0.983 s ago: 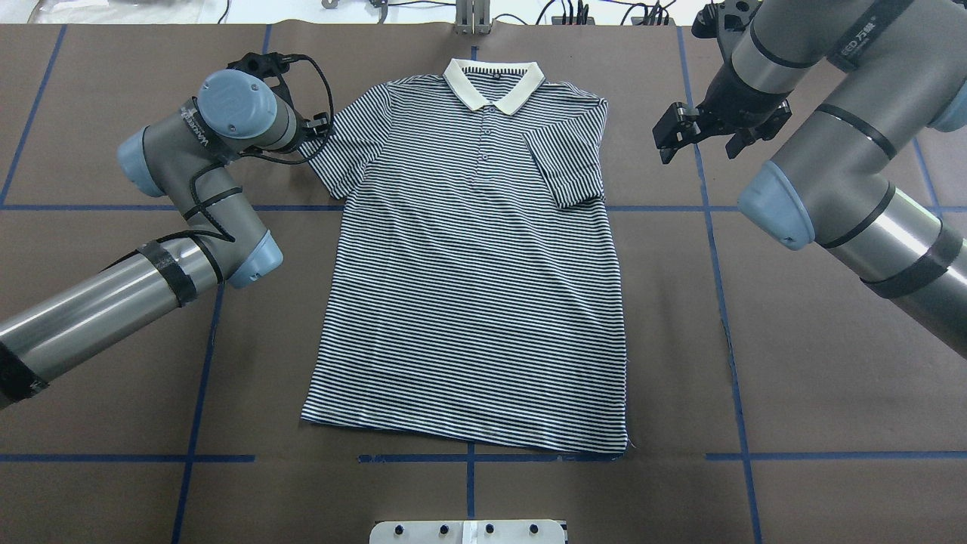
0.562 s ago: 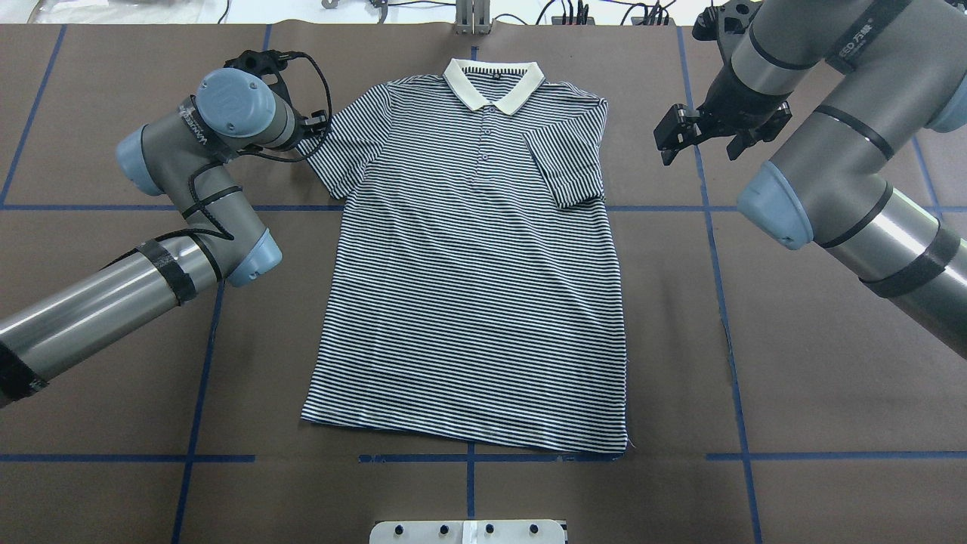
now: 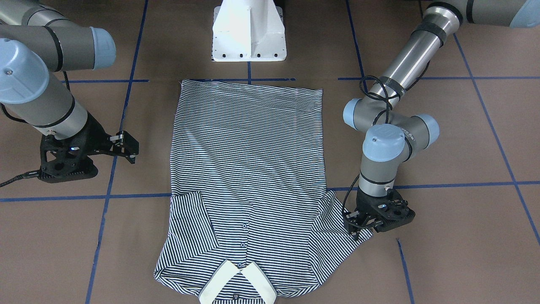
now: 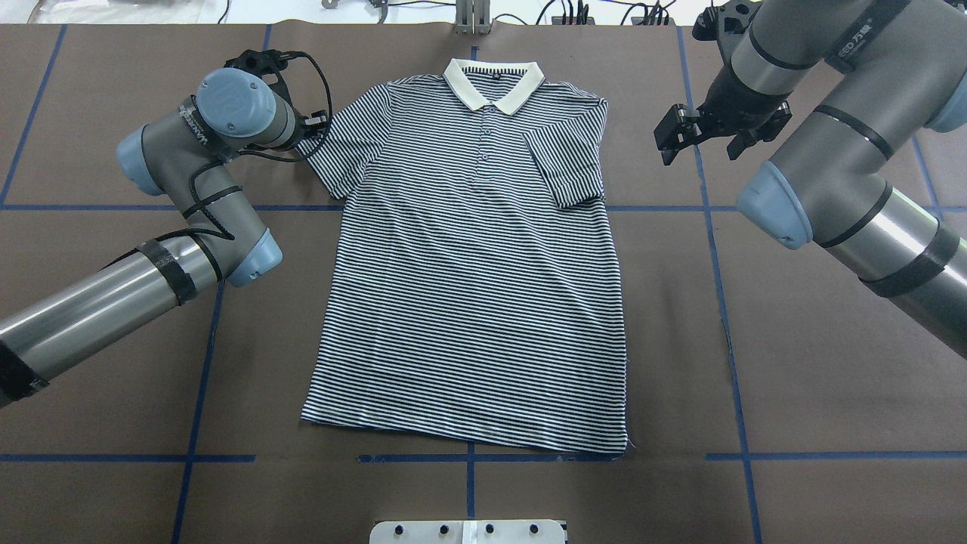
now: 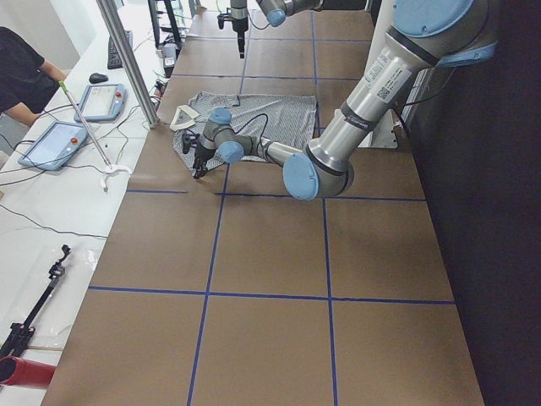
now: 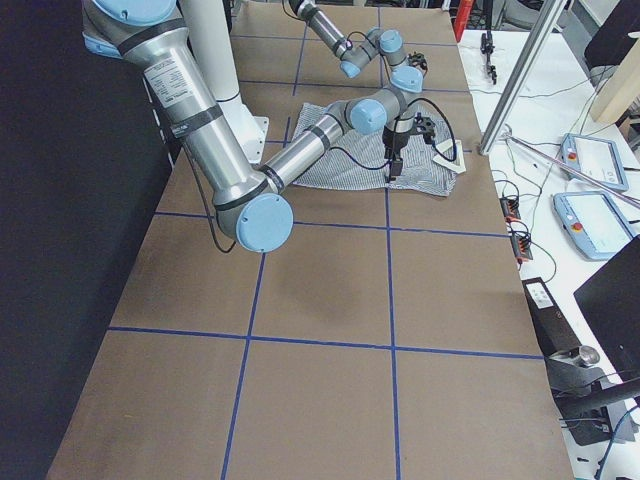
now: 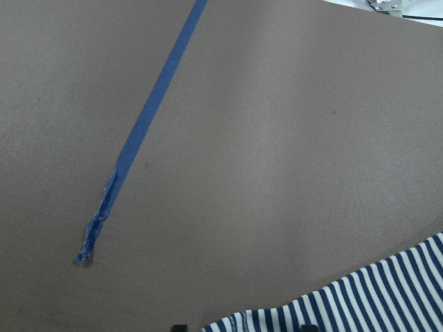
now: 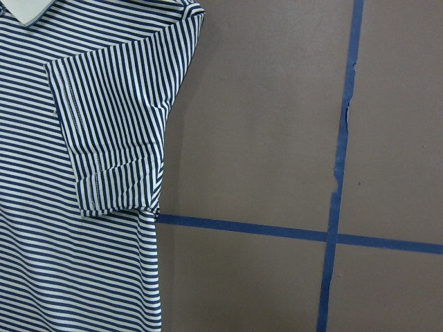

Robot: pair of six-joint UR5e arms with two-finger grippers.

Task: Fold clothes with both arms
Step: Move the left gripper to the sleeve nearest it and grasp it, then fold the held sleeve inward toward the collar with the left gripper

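Soft striped knit, likely light and limp, the polo shirt (image 4: 476, 287) lies flat mid-frame on the counter (image 4: 793, 378); farther up, left fingers (image 3: 353, 223) straddle its sleeve edge (image 4: 316, 162), seemingly spread, a sensible pinch point, right fingers (image 4: 671, 136) open upper right.

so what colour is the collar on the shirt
Plain cream-white collar, set against the navy-and-white striped polo shirt. It shows best in the overhead exterior view.

You look down on the table (image 4: 793, 378) from high up behind the robot's base (image 4: 468, 531), and again steeply from across it, facing that base. Two far cameras look along the table from its ends. Both wrist cameras sit very close. Every view catches some of the striped shirt (image 4: 468, 264).
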